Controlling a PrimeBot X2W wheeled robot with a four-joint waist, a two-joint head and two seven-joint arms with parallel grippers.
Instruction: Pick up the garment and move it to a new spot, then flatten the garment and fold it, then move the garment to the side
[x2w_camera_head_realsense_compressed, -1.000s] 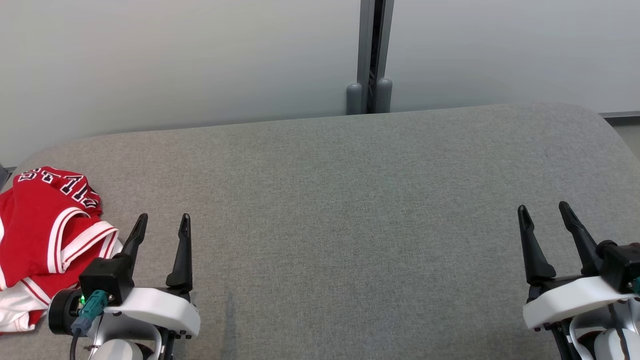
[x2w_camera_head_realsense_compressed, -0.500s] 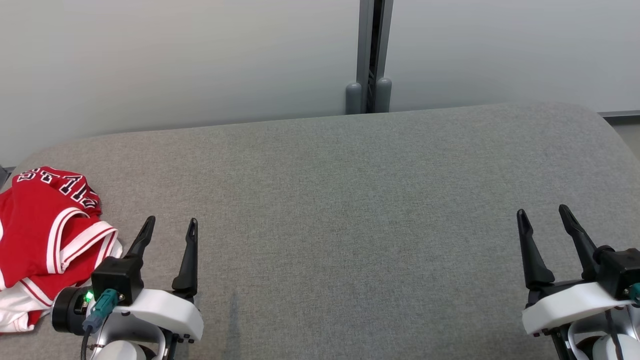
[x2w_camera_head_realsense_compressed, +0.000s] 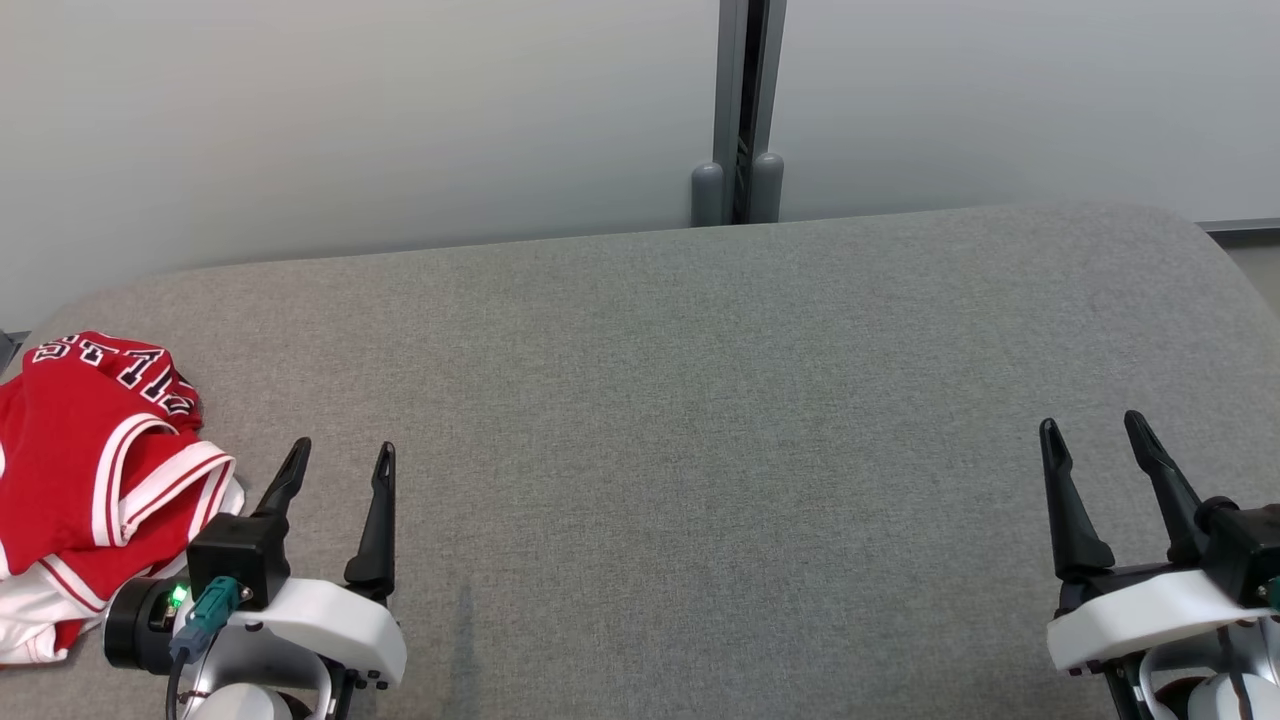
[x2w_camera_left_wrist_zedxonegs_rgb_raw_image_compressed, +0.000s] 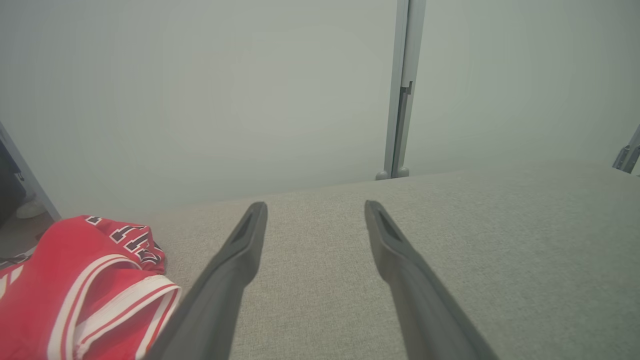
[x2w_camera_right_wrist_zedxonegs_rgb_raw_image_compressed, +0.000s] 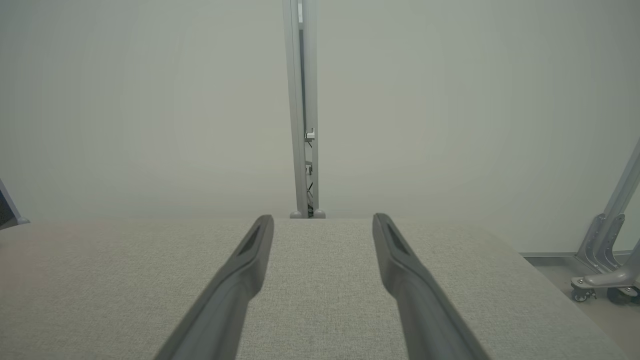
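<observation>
At lower left, the left gripper (x2w_camera_head_realsense_compressed: 343, 448) has edged slightly away from the garment (x2w_camera_head_realsense_compressed: 90, 470), spread wide and empty like the right gripper (x2w_camera_head_realsense_compressed: 1090, 422); pickup apparently not begun.

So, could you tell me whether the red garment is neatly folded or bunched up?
Bunched up: the red garment lies in a rumpled heap on the grey surface, striped trim curling.

The garment (x2w_camera_head_realsense_compressed: 70, 470) is red, with white bands carrying thin red stripes and dark letters edged in white. The bench (x2w_camera_head_realsense_compressed: 700, 400) is plain grey weave. The left hand (x2w_camera_head_realsense_compressed: 344, 446) and right hand (x2w_camera_head_realsense_compressed: 1090, 420) have black fingers (x2w_camera_head_realsense_compressed: 375, 520) on white shells. The wall (x2w_camera_head_realsense_compressed: 350, 120) is pale grey.
</observation>
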